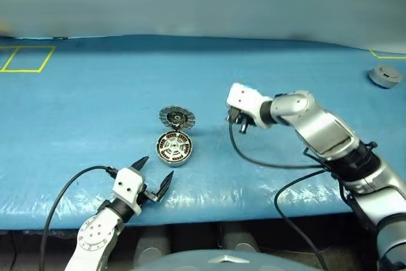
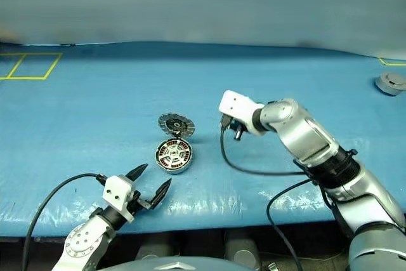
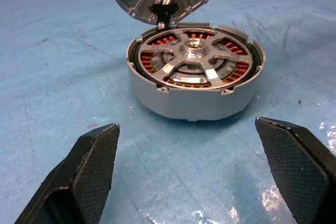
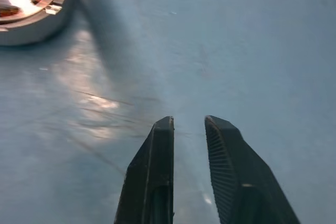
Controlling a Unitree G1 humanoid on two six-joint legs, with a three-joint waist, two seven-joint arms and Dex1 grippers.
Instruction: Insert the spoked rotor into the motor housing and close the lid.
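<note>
On the blue table (image 1: 76, 112), the housing (image 3: 195, 85) sits with the wheel (image 3: 195, 59) already seated over its copper coils. Its lid (image 1: 176, 117) stands tipped up at the far edge, so we judge closing it is what remains. Our left claw (image 1: 152, 179) waits just in front, spread wide. Our right claw (image 4: 188, 129) hangs beside the housing, nearly pressed together, pinching nothing.

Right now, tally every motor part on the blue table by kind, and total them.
Motor housing, open, windings showing: 1
Spoked rotor, seated in that housing: 1
Lid, hinged up behind the housing: 1
Other grey puck, far right corner: 1
Total: 4
</note>
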